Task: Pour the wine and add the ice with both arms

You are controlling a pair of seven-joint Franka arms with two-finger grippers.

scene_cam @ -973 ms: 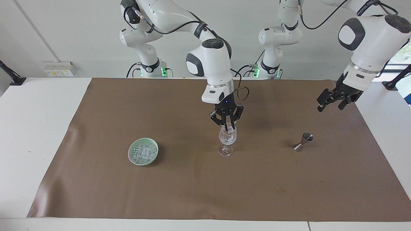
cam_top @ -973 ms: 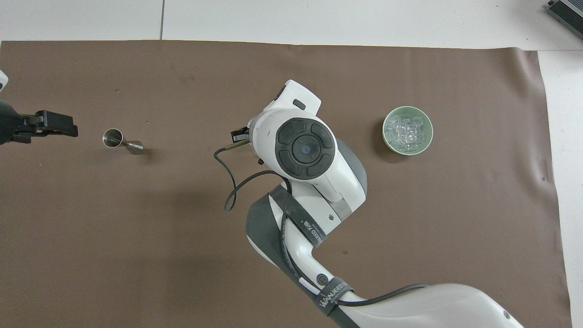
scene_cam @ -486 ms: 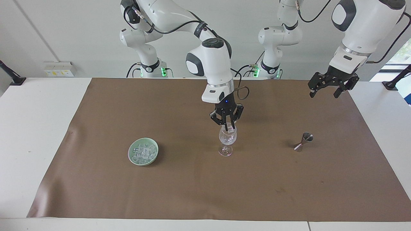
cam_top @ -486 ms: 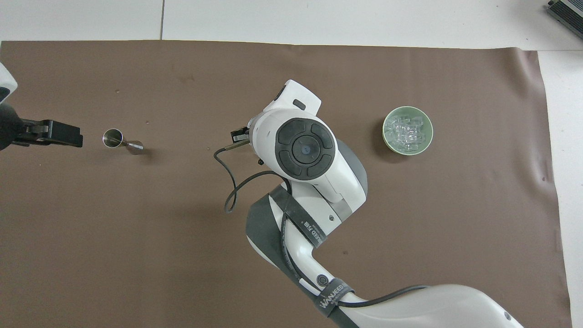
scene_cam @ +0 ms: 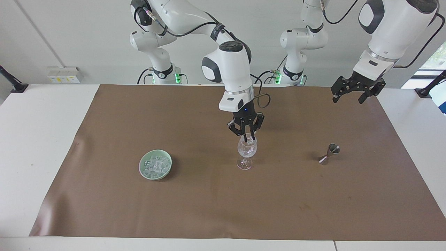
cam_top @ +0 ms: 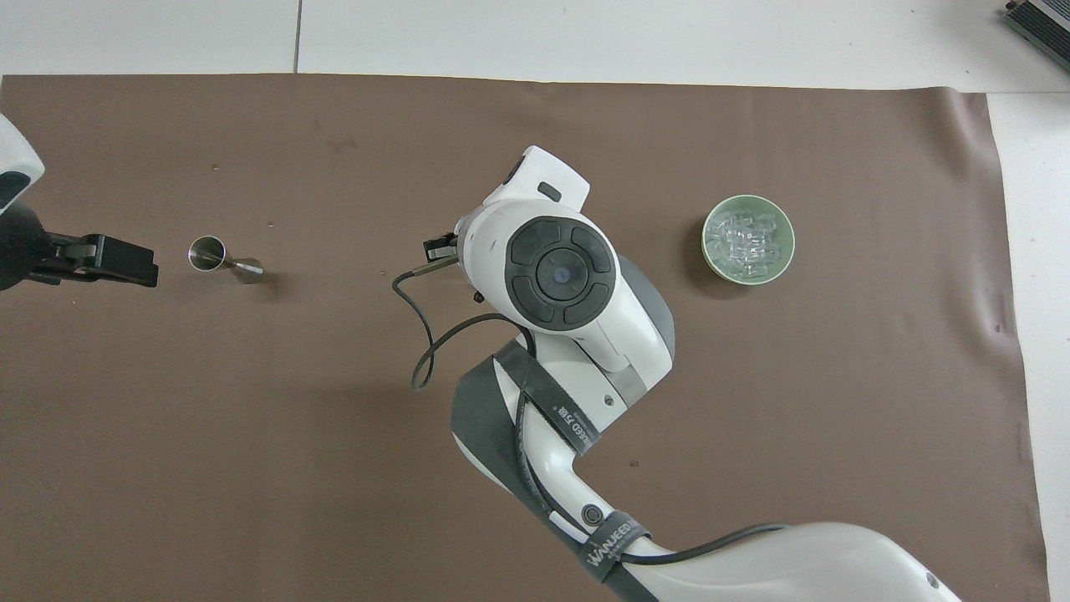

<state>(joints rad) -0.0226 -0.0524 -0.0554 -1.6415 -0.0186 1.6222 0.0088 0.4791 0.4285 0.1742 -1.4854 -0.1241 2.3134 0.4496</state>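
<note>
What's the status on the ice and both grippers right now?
Right gripper shut on an ice cube, over the wine glass. Left gripper open, raised, waiting. Rest of ice in green bowl. Nothing in the way.

A white table (scene_cam: 41, 139) carries a brown mat (scene_cam: 195, 205) spread beneath the claw. A plain pale wall (scene_cam: 69, 35) rises above it, with a window (scene_cam: 433, 59) at the edge.
</note>
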